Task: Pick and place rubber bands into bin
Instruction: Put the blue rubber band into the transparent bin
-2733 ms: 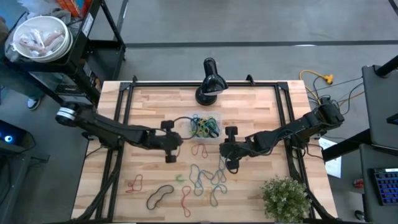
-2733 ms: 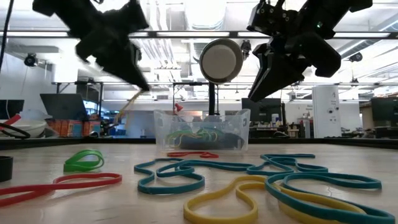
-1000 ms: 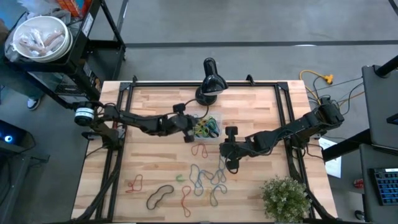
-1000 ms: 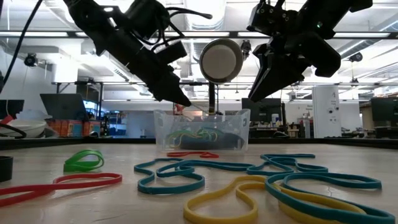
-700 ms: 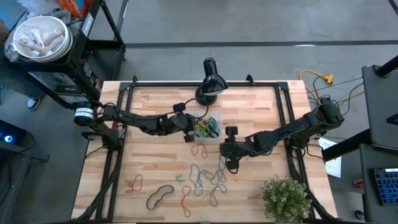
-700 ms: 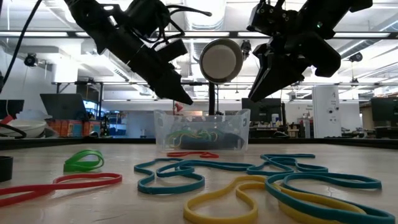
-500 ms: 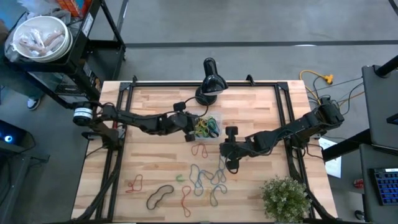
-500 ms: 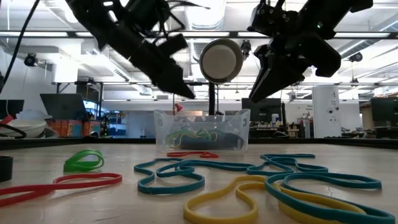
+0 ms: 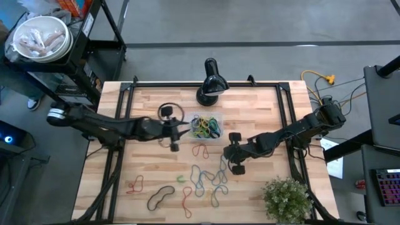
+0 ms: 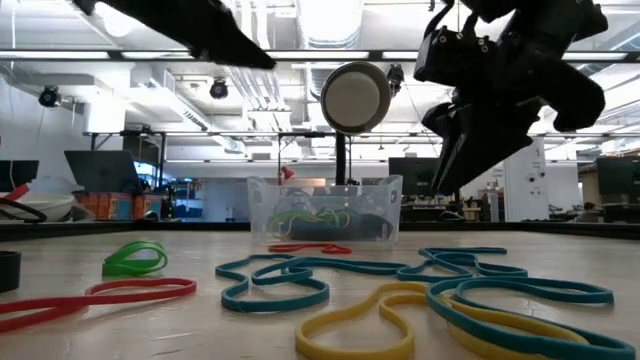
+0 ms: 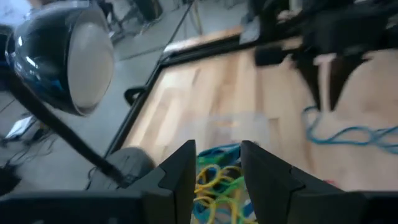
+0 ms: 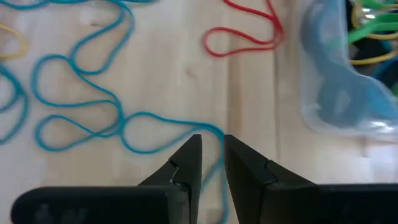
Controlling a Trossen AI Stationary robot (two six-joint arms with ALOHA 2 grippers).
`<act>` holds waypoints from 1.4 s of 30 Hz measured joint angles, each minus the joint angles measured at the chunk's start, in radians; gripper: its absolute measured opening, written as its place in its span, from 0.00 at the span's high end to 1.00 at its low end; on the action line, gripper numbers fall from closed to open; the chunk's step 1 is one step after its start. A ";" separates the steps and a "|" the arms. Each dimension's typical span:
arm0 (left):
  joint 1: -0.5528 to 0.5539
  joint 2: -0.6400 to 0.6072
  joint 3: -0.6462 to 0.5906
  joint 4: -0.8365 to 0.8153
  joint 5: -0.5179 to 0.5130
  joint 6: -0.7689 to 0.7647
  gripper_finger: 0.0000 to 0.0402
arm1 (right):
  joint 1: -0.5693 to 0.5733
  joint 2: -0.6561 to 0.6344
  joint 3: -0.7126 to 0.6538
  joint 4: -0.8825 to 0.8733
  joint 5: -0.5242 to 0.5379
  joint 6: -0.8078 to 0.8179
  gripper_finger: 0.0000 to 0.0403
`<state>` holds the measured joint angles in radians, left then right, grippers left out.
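Observation:
The clear bin point(image 9: 206, 127) stands mid-table with several coloured rubber bands inside it point(image 11: 214, 180). More rubber bands lie loose on the wood nearer the front: blue ones point(image 9: 207, 176), a red one point(image 9: 201, 150) just before the bin, another red point(image 9: 135, 185), a black one point(image 9: 160, 197) and a yellow one point(image 9: 215, 199). My left gripper point(image 9: 181, 129) hovers open and empty just left of the bin, high above the table. My right gripper point(image 12: 212, 155) points down over a blue band point(image 12: 161, 134), its fingers a little apart, clear of the table in the low view point(image 10: 445, 185).
A black desk lamp point(image 9: 209, 84) stands at the far edge behind the bin. A potted plant point(image 9: 287, 197) sits at the near right corner. Black frame rails point(image 9: 119, 150) run along the table's left and right sides. Bare wood lies left of the bands.
My left gripper has risen from over the bin's left rim and moved slightly toward the table's far edge. My right gripper has tipped further down and dipped a little toward the blue bands. The bands and the bin lie as before.

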<state>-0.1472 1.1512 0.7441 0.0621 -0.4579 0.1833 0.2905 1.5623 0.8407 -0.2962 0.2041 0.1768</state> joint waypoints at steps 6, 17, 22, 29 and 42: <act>-0.096 -0.116 -0.107 0.038 0.001 -0.052 0.72 | 0.000 0.004 -0.019 0.034 -0.049 -0.033 0.85; -0.136 -0.209 -0.194 0.114 -0.014 -0.049 0.72 | -0.058 0.005 -0.065 0.121 -0.059 -0.108 0.85; -0.136 -0.206 -0.194 0.111 -0.014 -0.046 0.72 | -0.081 0.045 -0.067 0.121 -0.094 -0.107 0.81; -0.136 -0.205 -0.194 0.107 -0.013 -0.046 0.72 | -0.096 0.133 -0.062 0.125 -0.110 -0.093 0.74; -0.136 -0.205 -0.194 0.108 -0.012 -0.036 0.72 | -0.150 0.134 -0.059 0.085 -0.163 0.014 0.70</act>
<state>-0.2836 0.9463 0.5499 0.1697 -0.4698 0.1471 0.1408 1.6968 0.7819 -0.2117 0.0415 0.1913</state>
